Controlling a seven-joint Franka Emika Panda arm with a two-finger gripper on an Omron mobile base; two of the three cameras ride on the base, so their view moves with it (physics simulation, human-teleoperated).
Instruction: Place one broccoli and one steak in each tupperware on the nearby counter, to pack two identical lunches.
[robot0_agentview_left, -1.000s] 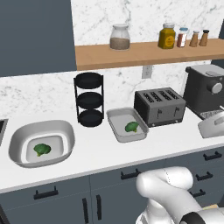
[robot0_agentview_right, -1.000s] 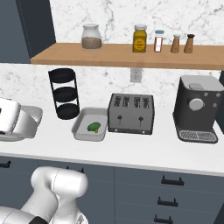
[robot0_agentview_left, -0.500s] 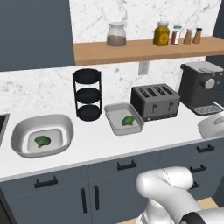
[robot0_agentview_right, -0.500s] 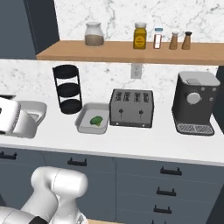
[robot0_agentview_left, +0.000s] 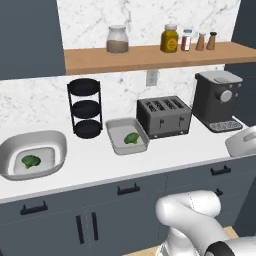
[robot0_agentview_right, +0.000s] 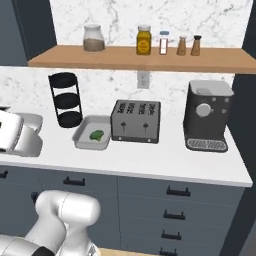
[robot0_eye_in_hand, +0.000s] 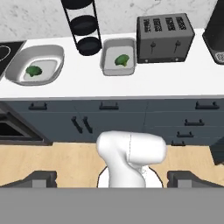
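Framing shifts in both base views, sliding the worktop (robot0_agentview_left: 150, 162) leftward as the base drives, not the things. Each broccoli already lies in a container: oval tub (robot0_agentview_left: 32, 153) lower left, rectangular tray (robot0_agentview_left: 126, 135) at centre; steaks remain unpacked. Fingers (robot0_eye_in_hand: 112, 179) spread wide at the hand view's bottom, holding nothing.

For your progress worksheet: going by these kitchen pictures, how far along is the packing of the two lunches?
Done: one broccoli lies in the large tupperware, another broccoli in the small tupperware. In hand: nothing; the gripper is open and empty. Left: a steak for each container; no steak is visible on the counter.
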